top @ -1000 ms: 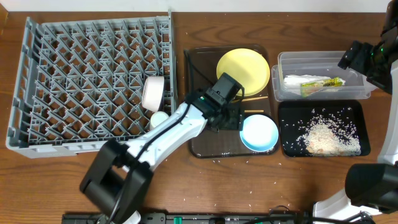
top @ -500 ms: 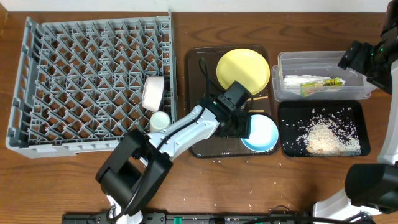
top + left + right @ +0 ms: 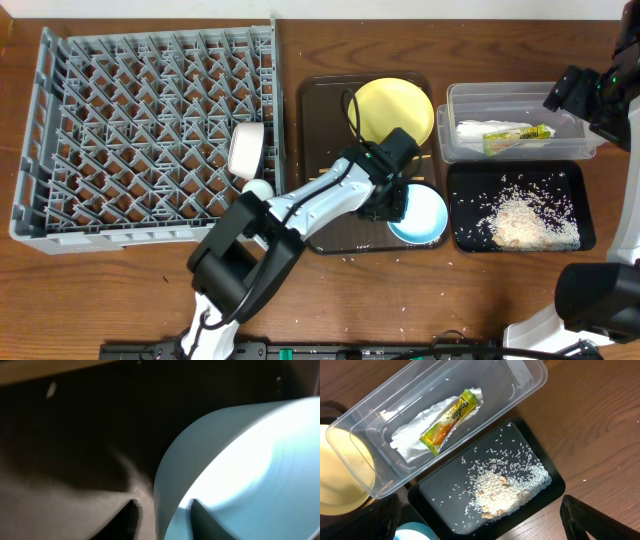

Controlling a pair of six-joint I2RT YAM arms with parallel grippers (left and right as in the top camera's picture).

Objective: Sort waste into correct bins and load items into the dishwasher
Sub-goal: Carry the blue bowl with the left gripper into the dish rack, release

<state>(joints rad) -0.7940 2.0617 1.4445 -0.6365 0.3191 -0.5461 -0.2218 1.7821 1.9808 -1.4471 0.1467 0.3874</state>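
Light blue bowl (image 3: 425, 215) now under the left gripper (image 3: 395, 203), which slid right.
Fingers (image 3: 129, 512) straddle its rim, narrowing; grip not yet certain. Next, the dish rack (image 3: 140, 130).

free: most of rack (image 3: 130, 120), bench (image 3: 450, 300) in front | blocked: left arm (image 3: 320, 200) lies across brown tray (image 3: 320, 110) | bowl (image 3: 246, 150) and cup (image 3: 258, 187) at rack's right edge

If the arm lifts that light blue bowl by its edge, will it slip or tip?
The light blue bowl looks smooth and glossy, so it may slip. With the left gripper astride one rim only, it would likely hang tilted.
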